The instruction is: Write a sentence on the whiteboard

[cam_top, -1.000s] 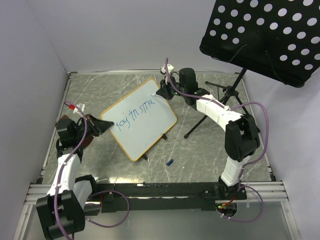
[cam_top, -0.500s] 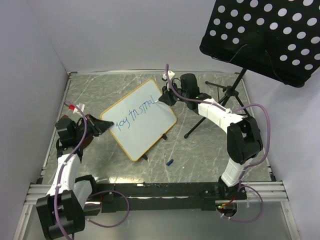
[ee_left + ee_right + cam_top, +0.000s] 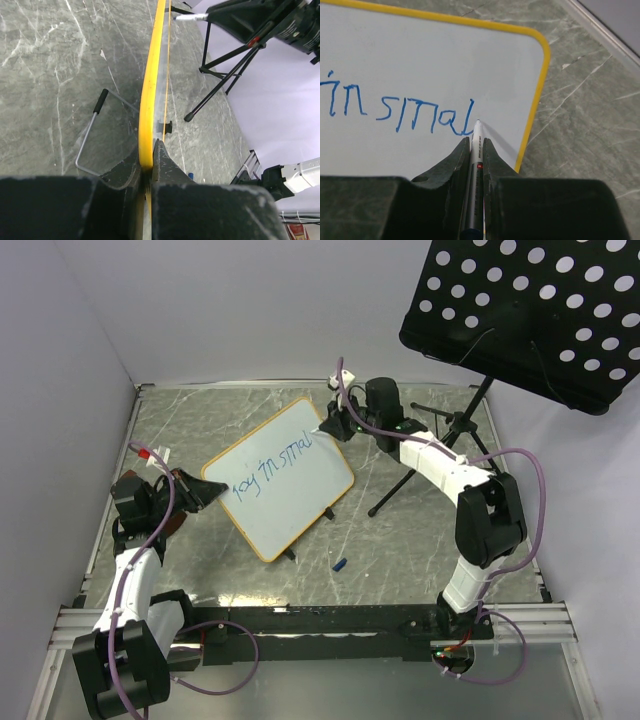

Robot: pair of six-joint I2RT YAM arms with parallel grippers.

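From above and behind the arms, the small rectangular whiteboard (image 3: 285,485) with rounded corners and a thin yellow-orange frame sits diagonally near the middle of the grey marbled table (image 3: 420,540). The left gripper (image 3: 203,490) is closed on the board's left corner. The right gripper (image 3: 333,426), at the board's far right edge, is clamped around a slim white marker (image 3: 325,431). Blue handwritten words (image 3: 270,467) run across the board's upper part. A black perforated music-stand panel (image 3: 530,310) hangs over the far right corner.

On the left wrist view, the whiteboard (image 3: 149,90) shows edge-on, its yellow rim squeezed between the two dark fingers (image 3: 125,175) of the left gripper (image 3: 147,162), touching both.

On the right wrist view, the right gripper (image 3: 476,142) has its fingers (image 3: 457,155) pressed tight against the marker (image 3: 476,136), whose tip hovers just over the whiteboard (image 3: 445,55) just right of the last letter of the blue handwritten words (image 3: 400,107), "in smal", close to the rounded yellow corner.
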